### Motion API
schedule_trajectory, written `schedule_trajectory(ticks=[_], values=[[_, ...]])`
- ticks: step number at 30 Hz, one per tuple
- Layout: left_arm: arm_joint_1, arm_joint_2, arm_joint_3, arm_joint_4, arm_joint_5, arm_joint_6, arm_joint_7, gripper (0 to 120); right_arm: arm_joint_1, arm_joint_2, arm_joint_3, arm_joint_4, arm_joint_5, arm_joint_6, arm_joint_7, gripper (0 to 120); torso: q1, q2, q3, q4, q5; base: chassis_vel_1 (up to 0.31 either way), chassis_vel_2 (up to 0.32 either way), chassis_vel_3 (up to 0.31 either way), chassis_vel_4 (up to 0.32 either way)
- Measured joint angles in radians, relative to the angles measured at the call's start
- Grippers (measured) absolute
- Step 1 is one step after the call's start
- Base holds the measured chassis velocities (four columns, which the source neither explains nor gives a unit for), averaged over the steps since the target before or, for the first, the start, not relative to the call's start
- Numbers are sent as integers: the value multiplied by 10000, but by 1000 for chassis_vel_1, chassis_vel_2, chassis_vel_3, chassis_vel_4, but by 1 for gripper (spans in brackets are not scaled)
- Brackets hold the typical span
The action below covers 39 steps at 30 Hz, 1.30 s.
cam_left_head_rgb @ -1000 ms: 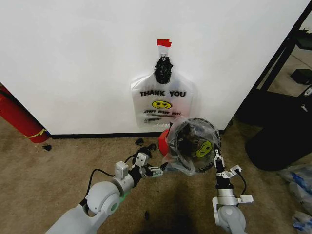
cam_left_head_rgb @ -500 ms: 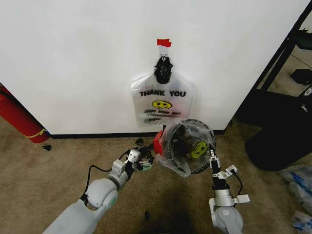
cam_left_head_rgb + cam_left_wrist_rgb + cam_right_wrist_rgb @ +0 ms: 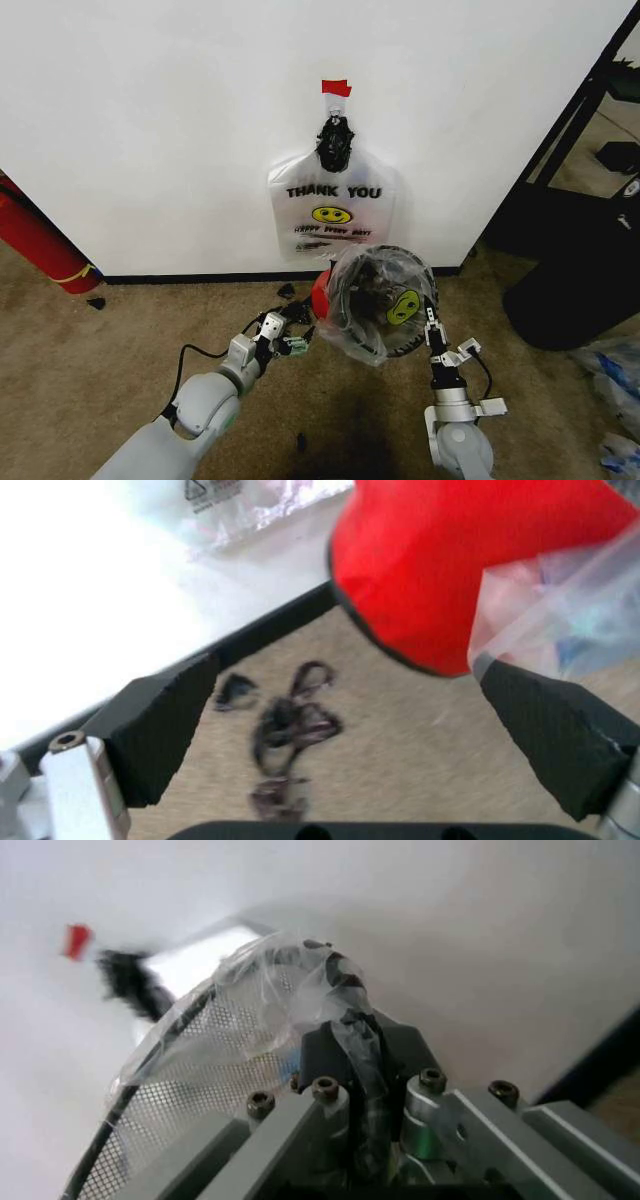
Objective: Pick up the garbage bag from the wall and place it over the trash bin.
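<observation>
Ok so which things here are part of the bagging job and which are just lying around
In the job: garbage bag, trash bin, right tool gripping the bag, left tool open beside the bin.

Lying about: THANK YOU bag, fire extinguisher, black scraps.

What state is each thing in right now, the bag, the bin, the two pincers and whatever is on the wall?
garbage bag: draped over the bin's mouth, one edge pinched by the right pincer
trash bin: tilted, covered by the bag, red base toward the left
right pincer: shut on the bag at the bin's rim
left pincer: open, beside the red base
THANK YOU bag: hanging on the wall
</observation>
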Motion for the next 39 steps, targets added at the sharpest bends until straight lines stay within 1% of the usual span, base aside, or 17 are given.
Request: schedule_trajectory(ticks=[3, 4, 7, 8, 10, 12, 13, 17, 19, 21, 25, 28, 32, 39], values=[[424, 46, -191, -91, 1098, -117, -78, 100, -34, 23, -129, 204, -326, 80, 957, 1, 0, 0, 0, 2, 0, 0, 0, 0, 0], [493, 46, -213, -103, 1250, -118, -113, 100, -46, 23, -165, 259, -380, 80, 1133, 1, 0, 0, 0, 1, 0, 0, 0, 0, 0], [961, -73, -376, 134, 2504, 57, -589, 100, -169, 23, -524, 911, -871, -17, 2798, 1, 0, 1, -1, 2, -1, 0, 0, 0, 0], [961, -73, -376, 134, 2504, 57, -589, 100, -169, 23, -524, 911, -871, -17, 2798, 1, 0, 1, -1, 2, -1, 0, 0, 0, 0], [1121, -182, -450, 434, 2811, 136, -840, 100, -222, 21, -709, 1337, -1090, -157, 3788, 1, 0, 0, 0, 2, -1, 0, 0, 0, 0], [1267, -272, -470, 642, 2795, 69, -990, 100, -241, 22, -873, 1690, -1207, -293, 4563, 1, 0, 0, 0, 3, -1, 0, 0, 0, 0], [1347, -308, -454, 676, 2596, -73, -1034, 100, -227, 23, -941, 1802, -1256, -334, 4806, 1, 0, 0, 0, 3, -3, 0, 0, 0, 0], [1386, -453, -431, 670, 2401, -196, -1091, 100, -176, 35, -1073, 1861, -1335, -418, 5079, 1, 0, 0, 0, 1, 0, 0, 0, 0, 0], [1375, -524, -439, 666, 2398, -198, -1136, 100, -176, 77, -1236, 1962, -1439, -513, 5480, 1, 0, 0, 0, 0, 0, 0, 0, 0, 0], [1375, -531, -452, 675, 2414, -183, -1157, 100, -185, 93, -1297, 2018, -1487, -546, 5648, 1, 0, 0, -1, 0, 0, 0, 0, 0, 0], [1455, -571, -557, 919, 2623, 147, -1484, 100, -240, 154, -1606, 2313, -1961, -895, 6825, 1, 0, 0, -1, 2, 0, 0, 0, 0, 0], [1502, -683, -575, 1087, 2646, 241, -1865, 100, -216, 203, -1779, 2364, -2426, -1154, 7696, 1, 0, 0, 0, 2, -1, 0, 0, 0, 0], [1512, -755, -578, 1095, 2637, 252, -2032, 100, -132, 229, -1858, 2231, -2905, -1231, 8025, 1, 0, 0, 0, 1, -1, 0, 0, 0, 0], [1564, -771, -597, 850, 2599, 260, -2053, 100, -65, 189, -1911, 1827, -3339, -1307, 7925, 1, 0, 1, -1, 0, 0, 0, 0, 0, 0]])
